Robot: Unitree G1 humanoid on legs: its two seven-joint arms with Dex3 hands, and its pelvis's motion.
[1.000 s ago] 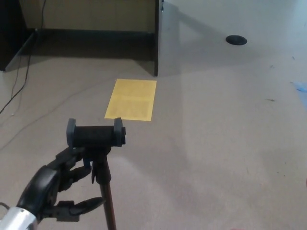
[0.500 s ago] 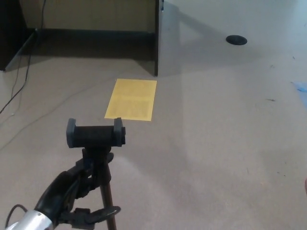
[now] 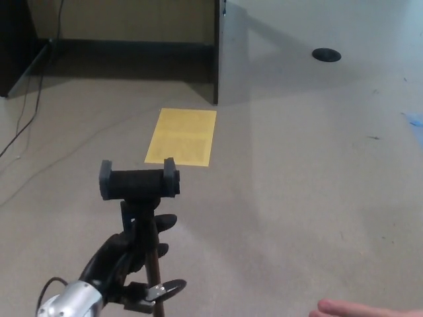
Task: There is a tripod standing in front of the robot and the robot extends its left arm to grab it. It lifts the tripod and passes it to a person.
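The tripod (image 3: 149,251) stands before me at the lower left, a dark pole topped by a black and grey phone clamp (image 3: 139,183). My left hand (image 3: 125,264) comes up from the bottom edge and is shut on the pole just under the clamp, fingers wrapped around it. A person's hand (image 3: 360,309) shows at the bottom right edge, fingers pointing left, apart from the tripod. My right hand is out of sight.
A yellow sheet (image 3: 182,137) lies on the beige floor beyond the tripod. A dark partition edge (image 3: 216,53) and a recess stand at the back. A black round disc (image 3: 325,55) sits at the far right. Cables (image 3: 30,119) trail at the left.
My left hand moved right from beside the pole and closed around it. The clamp has shifted slightly right. A person's hand has come in at the bottom right.
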